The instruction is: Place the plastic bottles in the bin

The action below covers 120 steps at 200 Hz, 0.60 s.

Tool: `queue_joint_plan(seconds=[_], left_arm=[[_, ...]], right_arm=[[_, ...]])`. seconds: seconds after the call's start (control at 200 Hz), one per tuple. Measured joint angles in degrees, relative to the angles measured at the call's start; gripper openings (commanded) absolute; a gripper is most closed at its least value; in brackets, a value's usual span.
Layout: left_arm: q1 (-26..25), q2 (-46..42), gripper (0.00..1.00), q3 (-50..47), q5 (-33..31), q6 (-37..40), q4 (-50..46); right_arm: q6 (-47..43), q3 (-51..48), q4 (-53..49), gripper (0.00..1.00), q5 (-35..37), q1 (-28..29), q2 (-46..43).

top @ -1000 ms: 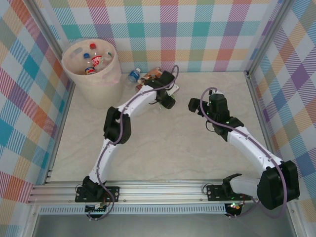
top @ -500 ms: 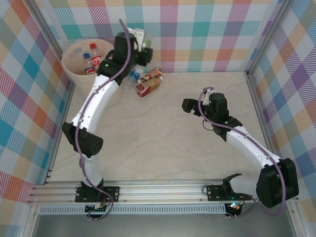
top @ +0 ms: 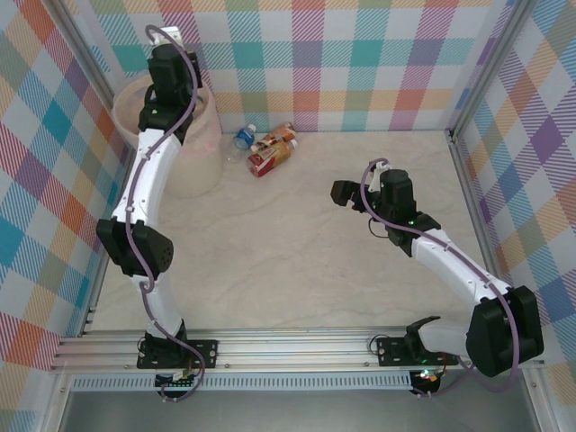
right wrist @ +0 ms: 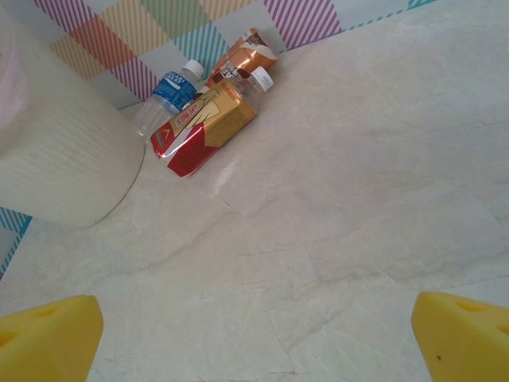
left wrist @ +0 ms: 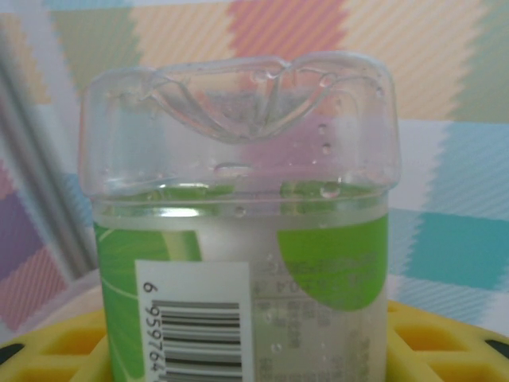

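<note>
Left fingers [left wrist: 445, 346] are clamped on clear green-labelled plastic bottle [left wrist: 238, 239] above round pale cream bin [top: 196, 166], far-left counter [top: 297, 261] corner; right fingers [right wrist: 465, 334] are held wide.

Walls [top: 360, 54]: pastel plaid in pink, teal, orange, yellow and purple, with diagonal hatching. Surface [top: 297, 261]: cream marble look, faint grey veins. Bin [top: 196, 166], upper left of the top view: pale pink-cream. Left arm [top: 142, 184] and right arm [top: 454, 265]: white links, black joints, purple cable. Left fingers [left wrist: 449, 342]: yellow lattice, low in the left wrist frame. Green-label bottle [left wrist: 238, 239] above them: clear, lime-green label, white barcode panel with black bars. Right fingers [right wrist: 48, 334]: plain yellow, bottom corners of the right wrist frame. Upper left there: blue-label bottle [right wrist: 173, 89] with white cap, red-and-gold-label bottle [right wrist: 203, 127], orange-brown-label bottle [right wrist: 242, 57].
</note>
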Motion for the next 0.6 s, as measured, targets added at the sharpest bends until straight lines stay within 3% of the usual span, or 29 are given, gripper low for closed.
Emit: queue_joint_plan(seconds=[0.36,0.415,0.6], left_arm=[[8.6,3.1,0.60,-4.0,-3.8,0.0,3.2],[9.4,4.2,0.63,-3.9,-4.5,0.0,3.6],[11.1,9.6,0.89,0.7,-7.5,-0.1,0.1]], right_arm=[[0.2,0.3,-0.4,1.00,0.2,0.0,0.0],[0.2,0.5,-0.6,1.00,0.2,0.0,0.0],[0.2,0.9,-0.8,1.00,0.7,0.0,0.0]])
